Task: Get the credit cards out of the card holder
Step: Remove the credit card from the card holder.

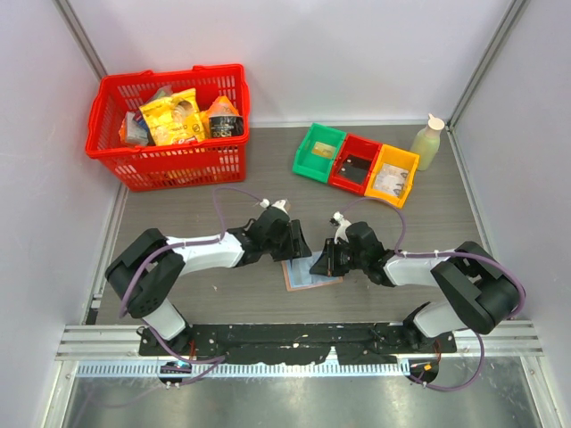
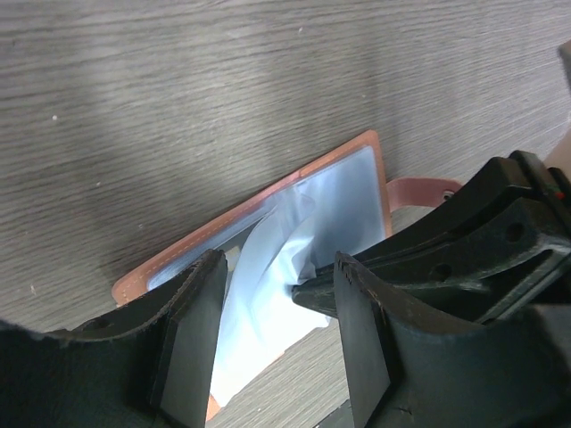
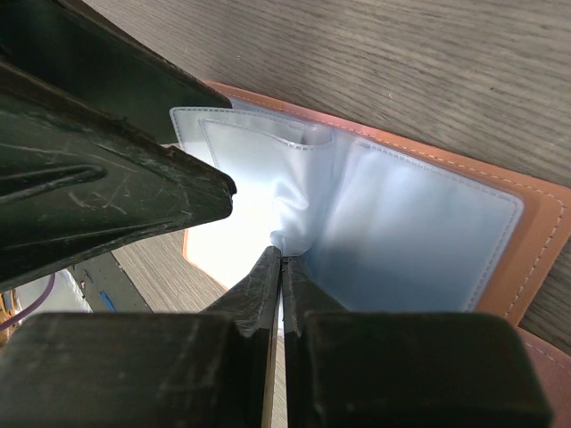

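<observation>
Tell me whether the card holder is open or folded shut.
Open. The card holder lies spread on the table, pale blue inner sleeves showing on both halves.

Robot test cell in a lab: plain white panel walls (image 1: 357, 53) on aluminium posts (image 1: 85, 40), grey wood-grain table (image 1: 178, 201), left arm (image 1: 196, 254) and right arm (image 1: 419, 263) bolted to a black rail (image 1: 294, 337), staged props like red basket (image 1: 169, 165), coloured bins (image 1: 357, 162), bottle (image 1: 427, 143)
</observation>
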